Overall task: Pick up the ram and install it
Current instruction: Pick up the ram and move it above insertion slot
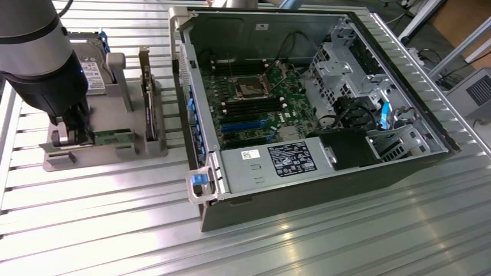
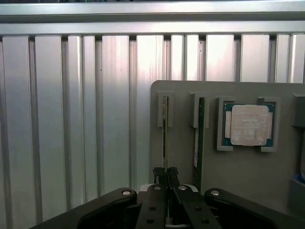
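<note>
**Item 1. Arm** (image 1: pixel 31 40). Upper left of the exterior view, reaching down onto the holder.

**Item 2. Gripper** (image 1: pixel 71 135). Left edge of the exterior view, low on the grey holder (image 1: pixel 57 162). The jaws are drawn together and clamped on the ram. In the wrist view a fingertip (image 2: pixel 158 174) presses on each flat side.

**Item 3. Ram** (image 2: pixel 164 136). A thin stick seen edge-on, held on edge just above a slot of the holder, directly between the jaws. Its long axis runs straight away from the gripper along the slot, in line with the gap between the fingers. The far end is clear of the slot's bracket, so it is judged already lifted out.

**Item 4. Second green card** (image 2: pixel 200 138). In the neighbouring slot, parallel to the ram and just beside it, not touching.

**Item 5. Processor chip** (image 2: pixel 249 125). Lies flat in a square pocket beyond the second card.

**Item 6. Computer case** (image 1: pixel 322 198). Centre to right of the exterior view, with its side open and the main board (image 1: pixel 265 115) exposed. The long black memory slots (image 1: pixel 247 103) sit near the frame's centre, well apart from the holder, toward the exterior view's right.

**Item 7. Table** (image 1: pixel 92 230). Ribbed metal, under everything.
</note>
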`<state>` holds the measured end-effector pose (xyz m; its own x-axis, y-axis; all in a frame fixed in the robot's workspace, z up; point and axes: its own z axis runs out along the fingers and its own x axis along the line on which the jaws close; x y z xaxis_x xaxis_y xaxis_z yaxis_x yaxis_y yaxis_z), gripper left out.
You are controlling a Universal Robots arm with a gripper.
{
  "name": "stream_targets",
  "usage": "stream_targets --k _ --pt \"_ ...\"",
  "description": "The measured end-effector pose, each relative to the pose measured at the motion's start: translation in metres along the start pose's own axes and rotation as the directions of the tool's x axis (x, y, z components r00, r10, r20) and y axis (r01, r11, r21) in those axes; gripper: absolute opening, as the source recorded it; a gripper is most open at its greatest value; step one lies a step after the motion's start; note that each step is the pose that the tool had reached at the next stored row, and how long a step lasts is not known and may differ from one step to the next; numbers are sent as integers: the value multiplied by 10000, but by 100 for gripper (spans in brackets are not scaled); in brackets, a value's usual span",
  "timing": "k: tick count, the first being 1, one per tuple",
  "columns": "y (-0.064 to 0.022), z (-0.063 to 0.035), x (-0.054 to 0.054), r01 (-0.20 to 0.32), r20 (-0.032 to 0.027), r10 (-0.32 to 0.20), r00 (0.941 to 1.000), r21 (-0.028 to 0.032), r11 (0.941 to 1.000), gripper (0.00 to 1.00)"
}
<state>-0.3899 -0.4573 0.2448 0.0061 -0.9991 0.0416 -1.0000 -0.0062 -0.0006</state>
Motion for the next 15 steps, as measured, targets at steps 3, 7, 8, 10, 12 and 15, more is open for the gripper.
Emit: stream_targets --k 3,7,8,10,12,15 --pt "0 -45 2 0 -1 0 10000 0 10000 12" --pt "0 -79 3 0 -1 0 10000 0 10000 12" --pt "0 -87 4 0 0 0 10000 1 10000 12" --pt "0 -100 4 0 0 0 10000 1 10000 12" --pt "0 -117 5 0 0 0 10000 1 10000 12" --pt "0 -148 6 0 0 0 10000 0 10000 12"
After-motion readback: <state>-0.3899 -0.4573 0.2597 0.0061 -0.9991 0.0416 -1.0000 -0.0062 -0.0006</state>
